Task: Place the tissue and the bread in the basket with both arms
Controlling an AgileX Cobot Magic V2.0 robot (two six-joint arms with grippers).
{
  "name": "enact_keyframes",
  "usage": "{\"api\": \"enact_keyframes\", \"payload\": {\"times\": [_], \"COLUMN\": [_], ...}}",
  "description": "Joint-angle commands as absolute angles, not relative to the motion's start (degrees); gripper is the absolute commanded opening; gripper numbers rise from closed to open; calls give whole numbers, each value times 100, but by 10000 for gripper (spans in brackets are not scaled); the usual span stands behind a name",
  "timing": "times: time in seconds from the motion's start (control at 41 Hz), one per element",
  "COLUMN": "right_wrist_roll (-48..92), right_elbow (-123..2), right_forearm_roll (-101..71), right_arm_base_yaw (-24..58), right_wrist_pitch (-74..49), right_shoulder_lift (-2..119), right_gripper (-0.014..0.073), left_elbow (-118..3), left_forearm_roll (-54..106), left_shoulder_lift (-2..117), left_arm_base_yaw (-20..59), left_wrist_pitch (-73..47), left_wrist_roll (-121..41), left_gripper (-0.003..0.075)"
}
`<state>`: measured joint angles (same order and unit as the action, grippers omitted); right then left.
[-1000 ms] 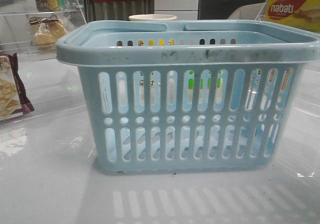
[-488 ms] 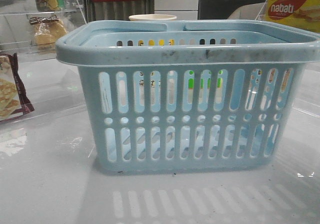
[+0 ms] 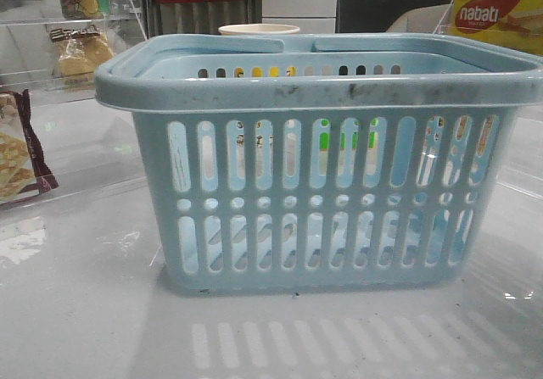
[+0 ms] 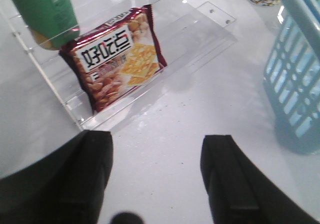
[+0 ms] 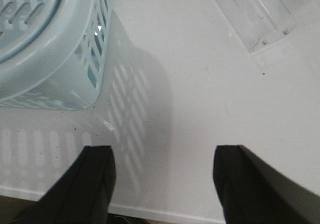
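Basket (image 3: 318, 197) — contents hidden

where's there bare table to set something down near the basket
Bare white table lies in front of the basket, and between it and the clear tray holding the maroon cracker packet. Both open grippers, left and right, hang over empty surface. The tray side is crowded.

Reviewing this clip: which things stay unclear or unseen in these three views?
- Tissue: in no view; no black packet shows.
- Basket floor: front view, hidden by its slotted front wall; contents unreadable.
- Bread: front view, small, behind clear shelving; label unreadable.
- Maroon cracker packet: front view, cut by the left edge.
- Left gripper and right gripper: absent from front view; open, empty in wrist views.
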<state>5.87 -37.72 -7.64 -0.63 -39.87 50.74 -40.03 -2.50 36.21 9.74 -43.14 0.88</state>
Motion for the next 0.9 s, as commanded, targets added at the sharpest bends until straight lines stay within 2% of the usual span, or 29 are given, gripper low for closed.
{"api": "enact_keyframes", "payload": {"times": [0.0, 0.268, 0.585, 0.878], "right_wrist_roll": [601, 601, 607, 607], "right_elbow": [-4196, -5483, -7012, -7750], "right_forearm_roll": [-698, -698, -492, -87], "right_arm_base_yaw": [-352, -1150, -1173, -1173], "right_wrist_pitch": [-3519, -3524, -3155, -2463], "right_shoulder_lift": [5414, 6801, 8466, 9673], "right_gripper": [540, 540, 540, 540], "left_elbow": [-4173, -4173, -4173, -4173], "left_forearm_roll": [-180, -240, -240, -240], "left_shoulder_lift": [3667, 3667, 3667, 3667], "left_arm_base_yaw": [1376, 1987, 1987, 1987], "left_wrist_pitch": [-3800, -3789, -3789, -3789], "left_wrist_roll": [121, 121, 121, 121], "left_gripper": [430, 393, 379, 379]}}
